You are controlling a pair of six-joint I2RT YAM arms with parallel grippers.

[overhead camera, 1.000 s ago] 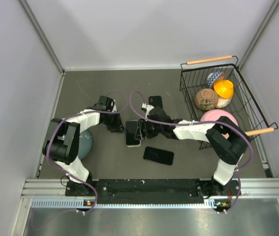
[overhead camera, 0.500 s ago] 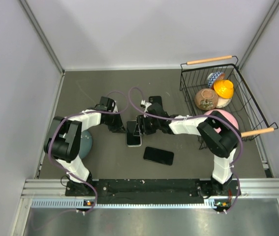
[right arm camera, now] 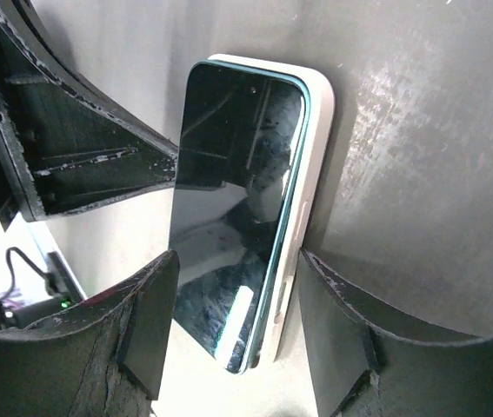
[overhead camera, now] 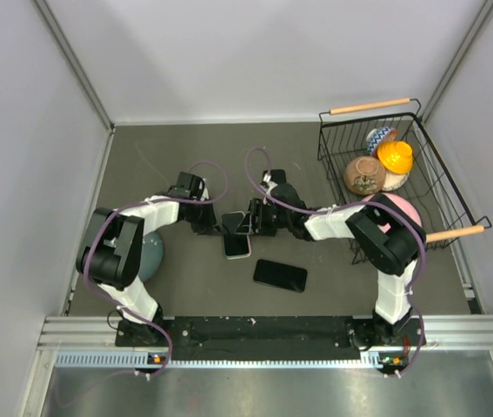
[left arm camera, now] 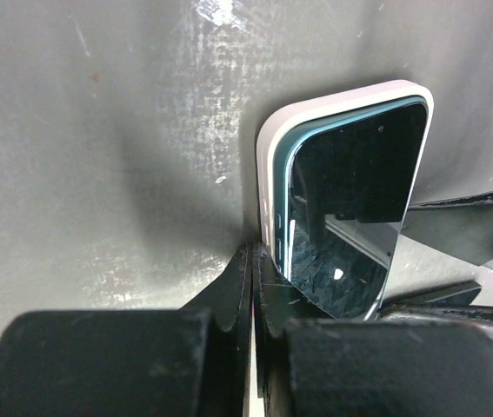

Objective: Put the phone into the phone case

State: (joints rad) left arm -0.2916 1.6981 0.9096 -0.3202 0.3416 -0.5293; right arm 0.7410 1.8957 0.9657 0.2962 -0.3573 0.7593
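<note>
Bracing the phone case (left arm camera: 268, 165) from its left long side, my left gripper (left arm camera: 255, 269) is fully closed with nothing between its fingers; the joined tips touch the white wall, probably as a stop against sliding. My right gripper (right arm camera: 237, 313) reaches to the phone (right arm camera: 233, 208) from the opposite side. Its fingers (right arm camera: 146, 321) stand apart, both at the right long edge, placed as I judge to press or centre the handset. Whether they touch it cannot be told. Phone and case (overhead camera: 236, 234) lie together near the middle of the table (overhead camera: 185, 156), between the two wrists and well apart from its edges. The screen faces up, and the long axis runs from the far edge toward the near edge, slightly skewed. A teal rim shows inside the case wall, so full seating is uncertain. A second dark handset (overhead camera: 280, 274) lies closer to the near edge, its long axis crosswise.
</note>
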